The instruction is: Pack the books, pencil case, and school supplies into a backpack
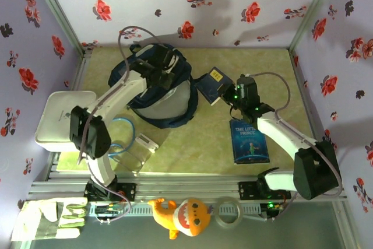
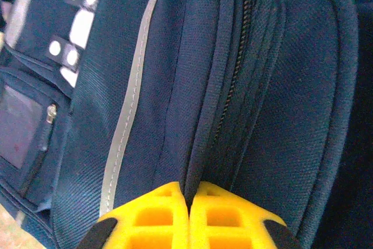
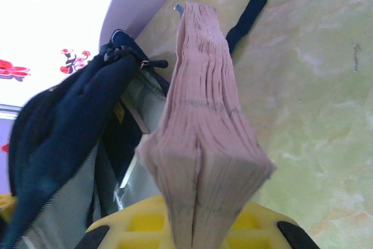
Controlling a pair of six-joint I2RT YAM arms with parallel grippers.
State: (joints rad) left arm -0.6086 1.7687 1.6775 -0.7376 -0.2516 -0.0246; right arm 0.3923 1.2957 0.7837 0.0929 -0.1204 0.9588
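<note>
L claw (image 1: 158,62) is on top of the backpack (image 1: 163,97). In the left wrist view its yellow fingers (image 2: 157,225) are pressed tight together w/ a thin fold of backpack (image 2: 274,115) cloth pinched btwn them. The zip (image 2: 233,80) runs up and away from the tips, just to the right of that fold. A grey stripe (image 2: 131,86) runs up on the left side of the claw. The rest of the bag spreads out under the L claw and back toward the arm bases.

R claw (image 1: 230,94) holds a navy book (image 1: 211,83) w/ a yellow strip. In the right wrist view the jaws of the R claw (image 3: 198,225) squeeze the navy book (image 3: 204,126) by its page edge, and the pages stick up past the fingertips. The pages split a bit nr the grip; can't tell if it is one book or two. The backpack (image 3: 58,126) is just to the left of this claw, its mouth open, close to the book. A dark strap (image 3: 245,18) lies on the table (image 3: 315,86) beyond the book's far end.

The Little Prince book (image 1: 250,141) lies flat on the table (image 1: 192,144), behind the R claw and apart from it, right beside the right arm.
</note>
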